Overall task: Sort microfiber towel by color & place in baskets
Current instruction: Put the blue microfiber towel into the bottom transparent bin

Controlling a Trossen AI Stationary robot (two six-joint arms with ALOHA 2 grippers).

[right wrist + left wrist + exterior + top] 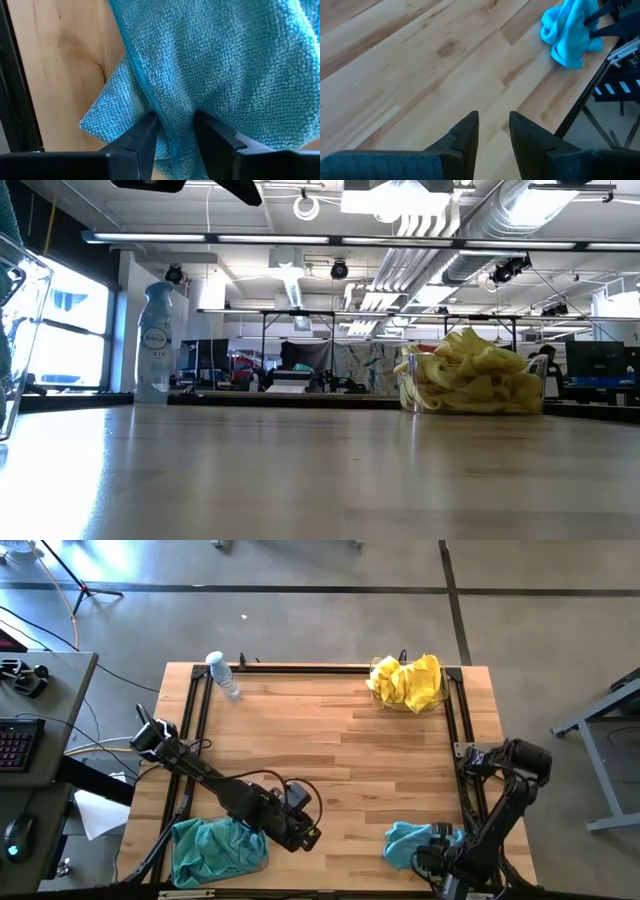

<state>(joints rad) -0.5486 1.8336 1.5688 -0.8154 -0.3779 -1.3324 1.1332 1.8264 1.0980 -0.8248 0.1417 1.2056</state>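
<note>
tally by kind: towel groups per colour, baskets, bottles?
Teal towel groups: 2, a basket pile and a loose towel at the right gripper
Yellow towel piles: 1
Baskets: 2
Bottles: 1
Total: 6

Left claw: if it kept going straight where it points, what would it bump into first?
Probably bare table. The left claw, open and empty, tilts down at the wood. The teal towel lies farther off, to one side.
</note>
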